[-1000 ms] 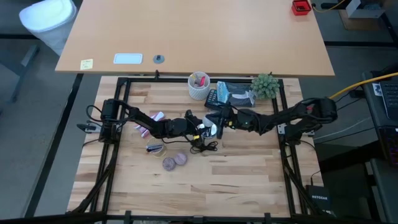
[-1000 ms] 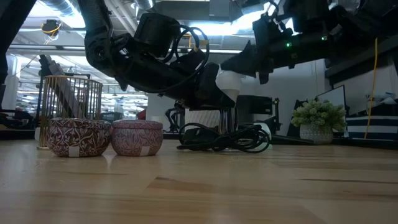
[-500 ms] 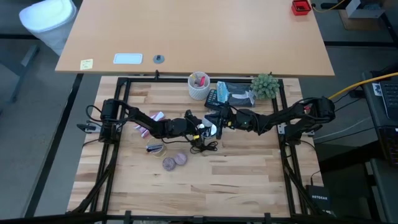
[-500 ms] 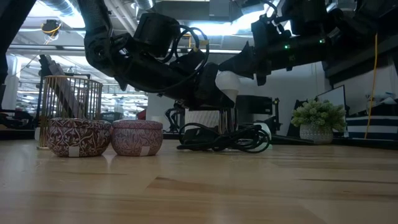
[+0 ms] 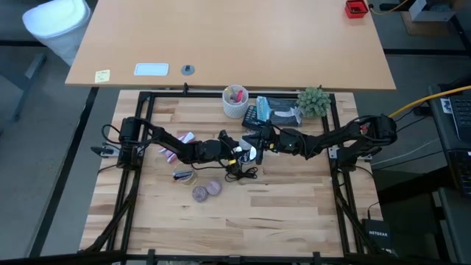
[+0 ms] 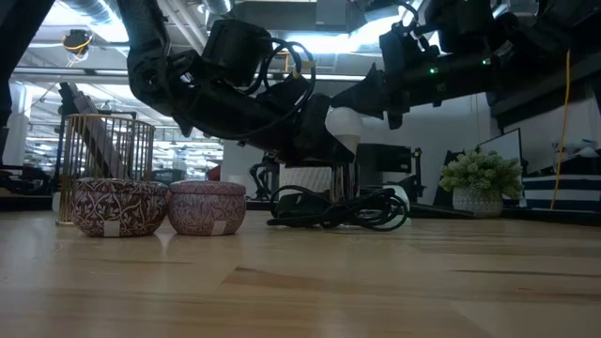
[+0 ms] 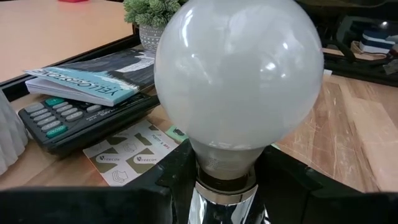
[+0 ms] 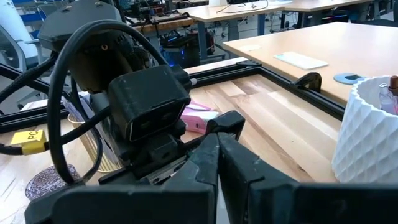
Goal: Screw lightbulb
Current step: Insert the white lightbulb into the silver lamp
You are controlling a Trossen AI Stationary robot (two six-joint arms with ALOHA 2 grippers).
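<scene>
The pale wooden plank tabletop (image 5: pixel 235 213) carries both dark arms, which reach in from the left and right edges and meet near its middle. The left gripper (image 5: pixel 246 154) is clamped on the silvery metal lamp socket under the white round frosted glass lightbulb (image 7: pixel 239 87), holding it upright above a coil of black cable (image 6: pixel 340 208). The bulb is smooth and globe-shaped, with soft light reflections on its glass, narrowing to a white neck above the socket. The right gripper (image 8: pixel 217 163) sits just right of the bulb, its fingers (image 8: pixel 249 177) pressed together and holding nothing. Two flat purple patterned round tins (image 6: pixel 158 207) rest side by side, nearer and to the left.
</scene>
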